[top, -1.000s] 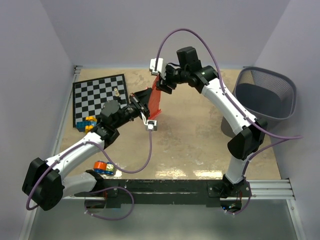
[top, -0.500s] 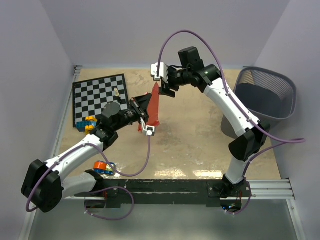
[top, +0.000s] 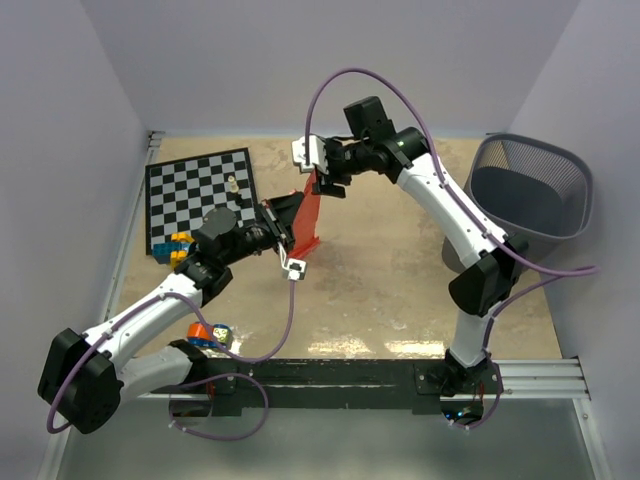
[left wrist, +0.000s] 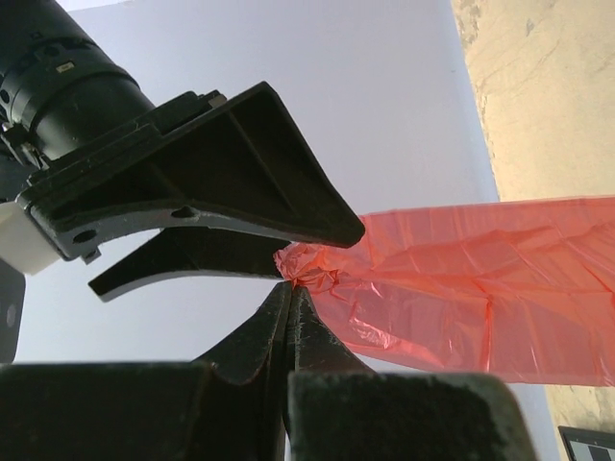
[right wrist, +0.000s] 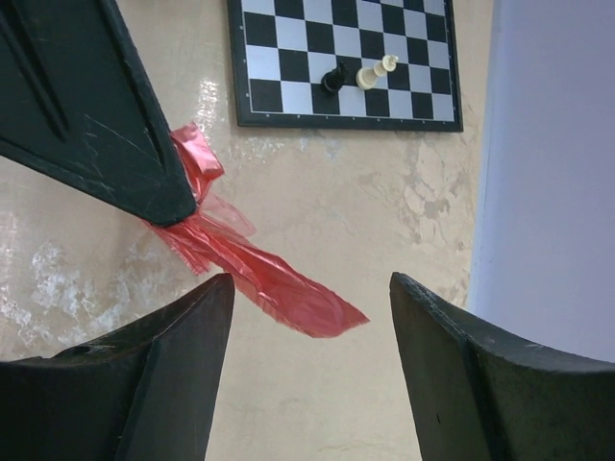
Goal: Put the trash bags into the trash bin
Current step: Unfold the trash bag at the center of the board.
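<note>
The bag (left wrist: 461, 288), a crinkled translucent red-orange strip, is pinched at its bunched end by the left gripper (left wrist: 291, 288); the right gripper (right wrist: 312, 288) gapes, holding nothing.

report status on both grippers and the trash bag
Left gripper shut on trash bag. Right gripper open beside its top end. Trash bin far right, right arm between.
</note>
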{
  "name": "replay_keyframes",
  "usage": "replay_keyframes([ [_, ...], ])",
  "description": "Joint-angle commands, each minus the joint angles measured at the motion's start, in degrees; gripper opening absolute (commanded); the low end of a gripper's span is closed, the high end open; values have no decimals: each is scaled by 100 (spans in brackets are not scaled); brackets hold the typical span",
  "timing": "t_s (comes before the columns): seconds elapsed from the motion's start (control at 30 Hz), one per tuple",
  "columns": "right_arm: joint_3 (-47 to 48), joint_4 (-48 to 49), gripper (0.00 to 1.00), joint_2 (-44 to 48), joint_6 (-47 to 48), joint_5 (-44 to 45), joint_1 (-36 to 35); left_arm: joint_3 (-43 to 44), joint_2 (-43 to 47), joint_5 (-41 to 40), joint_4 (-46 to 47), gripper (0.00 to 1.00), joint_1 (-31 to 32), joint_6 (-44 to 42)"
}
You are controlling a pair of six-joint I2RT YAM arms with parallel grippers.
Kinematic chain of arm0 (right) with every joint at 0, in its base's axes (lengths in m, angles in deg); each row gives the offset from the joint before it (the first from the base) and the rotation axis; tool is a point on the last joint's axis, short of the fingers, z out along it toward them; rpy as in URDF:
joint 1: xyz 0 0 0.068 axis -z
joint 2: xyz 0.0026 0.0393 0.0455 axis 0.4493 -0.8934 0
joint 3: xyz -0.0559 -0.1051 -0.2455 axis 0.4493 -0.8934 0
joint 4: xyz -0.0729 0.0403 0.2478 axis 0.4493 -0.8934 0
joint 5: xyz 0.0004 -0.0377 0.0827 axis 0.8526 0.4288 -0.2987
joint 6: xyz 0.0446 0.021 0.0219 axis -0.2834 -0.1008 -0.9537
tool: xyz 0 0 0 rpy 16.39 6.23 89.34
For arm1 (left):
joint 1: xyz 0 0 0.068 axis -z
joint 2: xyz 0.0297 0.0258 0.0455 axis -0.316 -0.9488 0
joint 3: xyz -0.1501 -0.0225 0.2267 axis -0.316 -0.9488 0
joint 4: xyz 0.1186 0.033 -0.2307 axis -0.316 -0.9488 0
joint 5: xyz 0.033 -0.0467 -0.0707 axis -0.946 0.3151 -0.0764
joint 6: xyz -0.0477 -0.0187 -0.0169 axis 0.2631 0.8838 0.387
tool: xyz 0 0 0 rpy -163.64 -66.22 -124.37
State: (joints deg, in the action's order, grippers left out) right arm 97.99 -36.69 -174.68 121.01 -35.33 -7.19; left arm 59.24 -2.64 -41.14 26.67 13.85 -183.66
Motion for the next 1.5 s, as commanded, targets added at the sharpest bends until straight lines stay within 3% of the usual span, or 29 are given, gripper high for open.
replay_keyframes([
  [0.0,409,-387,67,-77,451,-214,-153,-27,107,228,-21,0,-28,-192],
  [0.07,541,-721,61,-182,688,-214,-188,-44,98,175,-21,0,-28,-219],
  [0.23,840,-1267,32,-428,830,-118,-206,-36,54,35,23,0,-28,-175],
  [0.43,552,-1084,24,-350,558,207,-206,-88,177,-176,-38,0,-37,1],
  [0.53,314,-732,4,-209,374,331,-206,-132,309,-369,-222,0,-28,150],
  [0.63,226,-565,0,-95,250,243,-206,25,379,-536,-678,38,-28,893],
  [0.73,147,-345,0,-7,118,190,-206,744,309,-808,-1310,51,-28,2710],
  [0.87,6,-73,0,72,-92,304,-215,1878,-147,-732,-2715,50,-264,4586],
  [0.97,-73,129,0,125,-294,260,-223,2109,-280,-625,-2834,48,-449,5420],
  [1.17,-21,315,0,116,-611,287,-232,2319,-420,183,-3201,45,-757,5634],
  [1.47,137,288,0,37,-761,295,-232,2504,-789,474,-3097,18,-1047,6249],
])
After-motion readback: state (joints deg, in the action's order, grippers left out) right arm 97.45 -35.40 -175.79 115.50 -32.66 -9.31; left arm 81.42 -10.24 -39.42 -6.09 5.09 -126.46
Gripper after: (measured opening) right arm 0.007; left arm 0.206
